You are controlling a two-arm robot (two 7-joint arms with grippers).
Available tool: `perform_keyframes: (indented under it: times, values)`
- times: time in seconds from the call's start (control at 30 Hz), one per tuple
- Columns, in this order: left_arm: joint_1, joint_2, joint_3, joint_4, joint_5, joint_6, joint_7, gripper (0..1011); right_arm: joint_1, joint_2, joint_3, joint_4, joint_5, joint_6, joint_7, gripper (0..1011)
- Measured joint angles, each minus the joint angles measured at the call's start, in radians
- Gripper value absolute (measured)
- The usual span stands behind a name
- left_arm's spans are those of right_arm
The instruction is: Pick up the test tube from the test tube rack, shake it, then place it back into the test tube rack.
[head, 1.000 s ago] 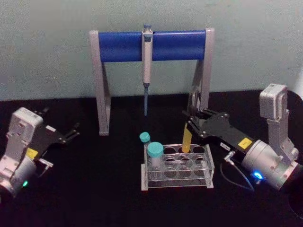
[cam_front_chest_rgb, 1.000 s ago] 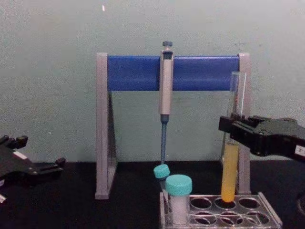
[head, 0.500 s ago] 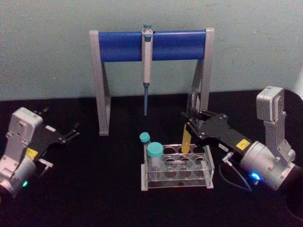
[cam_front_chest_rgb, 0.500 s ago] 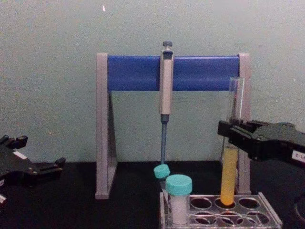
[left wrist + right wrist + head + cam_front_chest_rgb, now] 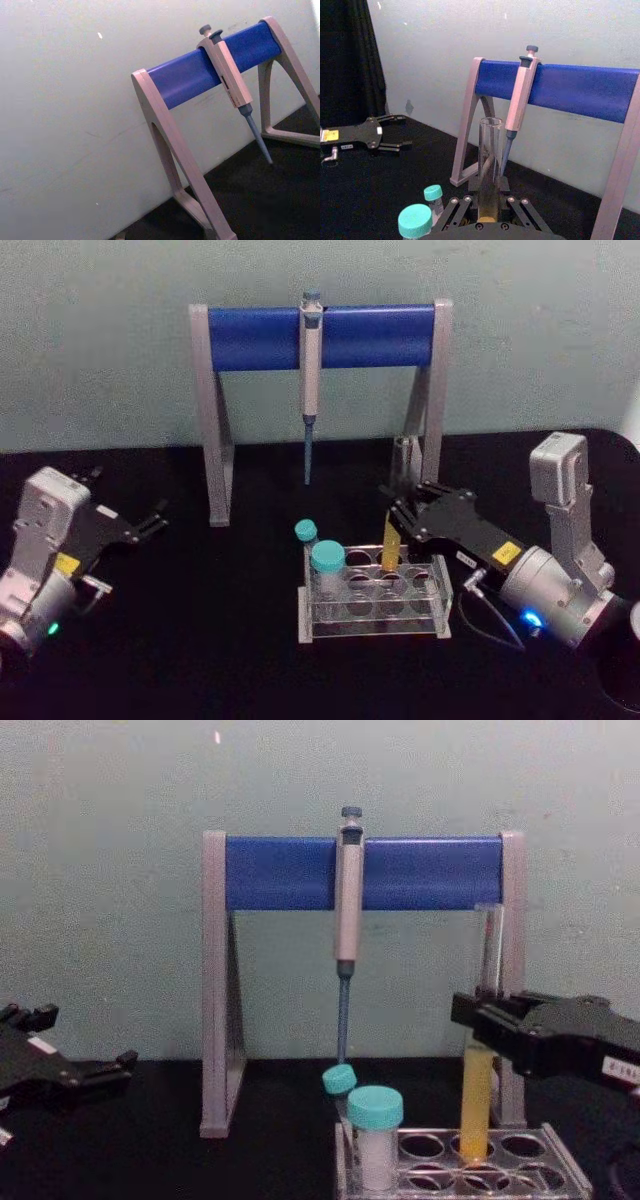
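The black surface (image 5: 200, 640) spreads out before me, with a pale wall behind it. At the back stands the stand (image 5: 250, 338), two grey legs joined by a blue bar.

My right arm reaches in from my right, low over the surface. My right jaws are closed narrow on the tube, gripping the glass just above the yellow liquid. My left arm sits parked at my far left, well apart from everything else. My left jaws are spread open and hold nothing.

The rack (image 5: 375, 622) sits on the surface in front of the stand, a little to my right of centre. It is clear grey, with rows of round holes.

The tube (image 5: 476, 1095) stands upright with its round foot down in a back-row hole of the rack, the third hole from my left. Its open top rises above my right jaws, beside the stand's right leg in the chest view.

The pipette (image 5: 311, 370) hangs from the middle of the blue bar, tip down.

Two teal-capped tubes stand at the rack's left end: the bigger one (image 5: 327, 560) in front and the smaller one (image 5: 305, 531) just behind it.
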Motion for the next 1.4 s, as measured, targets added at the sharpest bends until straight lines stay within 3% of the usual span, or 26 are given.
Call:
perform_keyframes:
  times: [1.4]
  values:
    - [0.000,0.000,0.000,0.000,0.000,0.000,0.000,1010,-0.019,-0.028,0.000,0.065,-0.032,-0.010,-0.001,229]
